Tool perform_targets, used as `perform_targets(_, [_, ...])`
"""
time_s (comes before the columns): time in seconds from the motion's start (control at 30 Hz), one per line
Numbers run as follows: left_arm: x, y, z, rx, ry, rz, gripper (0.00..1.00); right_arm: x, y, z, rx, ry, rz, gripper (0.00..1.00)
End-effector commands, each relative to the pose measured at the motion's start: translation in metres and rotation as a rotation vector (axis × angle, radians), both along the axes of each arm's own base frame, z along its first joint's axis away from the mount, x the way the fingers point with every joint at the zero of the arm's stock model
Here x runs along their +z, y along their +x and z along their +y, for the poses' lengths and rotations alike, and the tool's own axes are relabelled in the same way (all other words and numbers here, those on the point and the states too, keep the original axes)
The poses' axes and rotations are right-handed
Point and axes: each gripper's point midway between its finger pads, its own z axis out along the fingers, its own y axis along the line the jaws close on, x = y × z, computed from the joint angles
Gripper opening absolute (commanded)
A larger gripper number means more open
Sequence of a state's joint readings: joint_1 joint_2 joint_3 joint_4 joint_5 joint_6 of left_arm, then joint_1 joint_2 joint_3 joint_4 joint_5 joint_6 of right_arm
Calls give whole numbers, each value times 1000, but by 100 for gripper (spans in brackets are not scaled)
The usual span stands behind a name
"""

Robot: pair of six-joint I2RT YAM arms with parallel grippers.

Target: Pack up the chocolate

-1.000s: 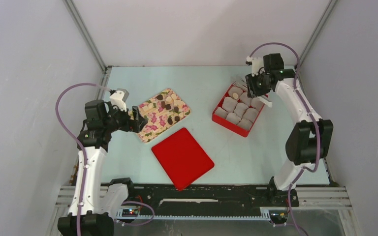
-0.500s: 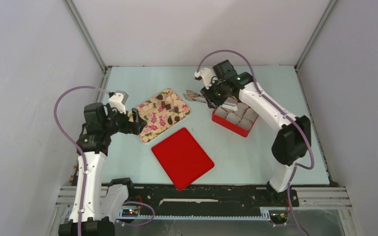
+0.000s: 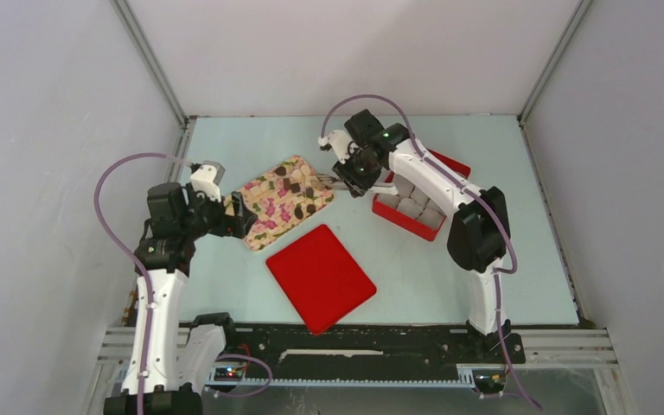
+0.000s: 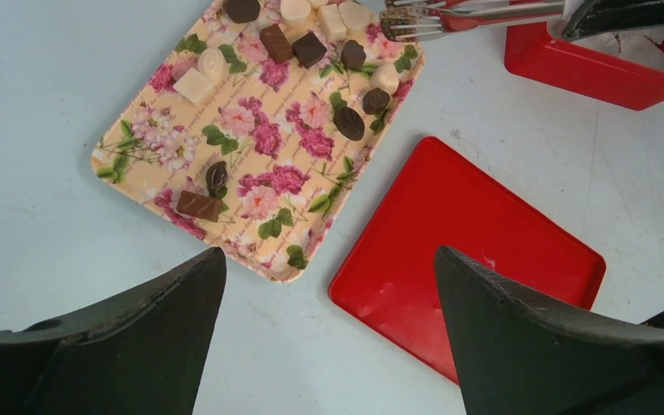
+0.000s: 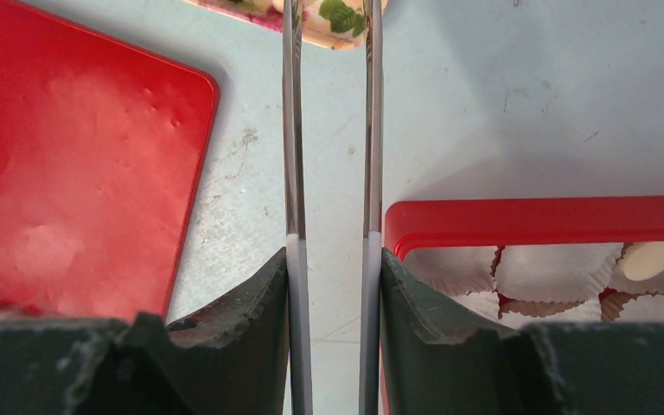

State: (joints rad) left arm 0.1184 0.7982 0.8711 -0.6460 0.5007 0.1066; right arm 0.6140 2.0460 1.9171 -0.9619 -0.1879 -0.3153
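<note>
We find the chocolate (image 4: 309, 49), dark and cream pieces, spread over the floral tray (image 4: 138, 164). One cream piece (image 5: 648, 257) sits in a paper cup (image 5: 553, 270) inside the red box (image 5: 527, 220). The right pincer (image 5: 332, 268) clamps the tongs (image 5: 292, 130), their tips at the tray corner nearest the box. The left pincer (image 4: 328, 259) hangs wide open and empty above the tray's edge.

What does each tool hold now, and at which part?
The right tool grips the thin metal tongs by their grey handle end. The left tool is open and holds nothing.
</note>
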Motion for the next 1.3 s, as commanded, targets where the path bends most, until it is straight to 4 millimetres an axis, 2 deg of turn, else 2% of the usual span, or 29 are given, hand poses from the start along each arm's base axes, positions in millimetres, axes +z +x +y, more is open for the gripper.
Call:
perform_targets(0.0, [-4, 0, 3, 0, 15, -7, 94, 13, 4, 13, 27, 22, -20, 40])
perform_targets(0.17, [-7, 0, 3, 0, 20, -4, 94, -1, -13, 14, 68, 1, 34, 44])
perform_targets(0.33, [-6, 0, 3, -2, 17, -3, 94, -7, -11, 8, 54, -35, 26, 44])
perform_targets(1.03, [-9, 0, 3, -6, 19, -1, 95, -36, -14, 6, 57, -97, 89, 46])
perform_targets(1.27, [-9, 0, 3, -6, 19, -2, 95, -30, -16, 10, 64, -81, 103, 32])
